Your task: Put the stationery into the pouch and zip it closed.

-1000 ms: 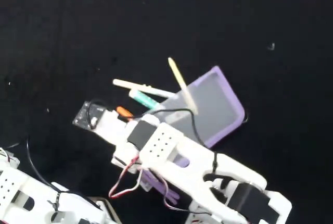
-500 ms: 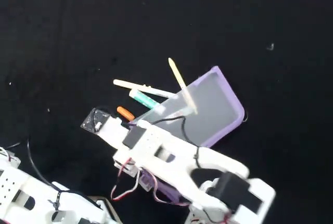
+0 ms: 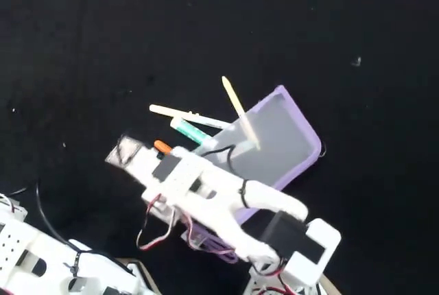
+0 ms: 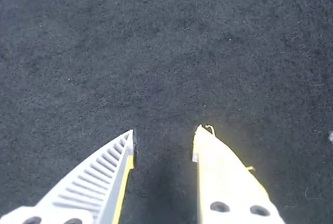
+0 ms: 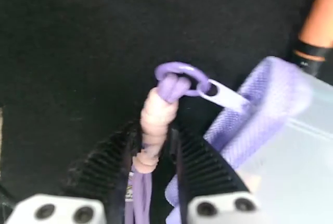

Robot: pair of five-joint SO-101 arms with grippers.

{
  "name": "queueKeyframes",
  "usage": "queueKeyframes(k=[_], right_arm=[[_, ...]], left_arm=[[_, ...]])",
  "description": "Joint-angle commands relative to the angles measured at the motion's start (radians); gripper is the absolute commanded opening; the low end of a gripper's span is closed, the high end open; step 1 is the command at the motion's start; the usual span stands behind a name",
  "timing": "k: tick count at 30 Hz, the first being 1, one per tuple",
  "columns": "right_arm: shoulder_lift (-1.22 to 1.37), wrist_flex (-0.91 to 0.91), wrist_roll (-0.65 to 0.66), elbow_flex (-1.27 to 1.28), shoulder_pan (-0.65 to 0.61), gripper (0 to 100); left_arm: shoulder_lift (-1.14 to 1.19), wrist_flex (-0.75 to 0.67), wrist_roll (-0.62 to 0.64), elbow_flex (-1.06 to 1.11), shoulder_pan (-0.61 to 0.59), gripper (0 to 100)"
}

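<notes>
1. A black surface carries a purple pouch with a clear face, lying slantwise near the middle.
2. Three pens lie just beside the pouch's open end: a cream pen, a teal pen and an orange pen.
3. A cream stick lies across the pouch's far edge, one end over the clear face.
4. The right arm stretches over the pouch's near corner.
5. In the right wrist view, the right tool is clamped narrowly on a pinkish cord.
6. The cord is knotted to a purple ring, which joins the white zip tab at the pouch's woven edge.
7. The orange pen's tip shows near that corner.
8. The left arm sits at the near left corner of the surface.
9. The left tool hangs with its fingers spread apart over bare cloth, gripping nothing.
</notes>
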Motion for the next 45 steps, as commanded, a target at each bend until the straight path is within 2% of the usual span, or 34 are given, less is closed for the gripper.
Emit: queueKeyframes(k=[1,5,9,17,22,27,32,40,45], right_arm=[[0.001,0.014,0.049,-0.051,0.129,1.1],[-0.018,0.021,0.098,-0.065,0.196,1.1],[-0.11,0.123,0.187,-0.15,0.287,1.1],[-0.269,0.319,0.373,-0.47,0.509,1.1],[-0.22,0.427,0.474,-0.728,0.586,1.1],[-0.071,0.428,0.554,-0.941,0.651,1.1],[0.124,0.462,0.592,-1.178,0.634,1.1],[0.348,0.644,0.586,-1.552,0.439,1.1],[0.363,0.667,0.468,-1.587,0.39,1.1]], left_arm=[[-0.014,-0.02,-0.008,0.001,-0.001,19],[-0.014,-0.02,-0.008,0.001,-0.001,19],[-0.014,-0.02,-0.008,0.001,-0.001,19],[-0.014,-0.038,-0.008,0.019,-0.001,19],[-0.014,-0.068,-0.008,0.038,-0.001,19],[-0.014,-0.064,-0.008,0.039,-0.001,19],[-0.014,-0.063,-0.008,0.039,-0.001,19],[-0.014,-0.064,-0.008,0.039,-0.001,19],[-0.014,-0.064,-0.008,0.039,-0.001,19]])
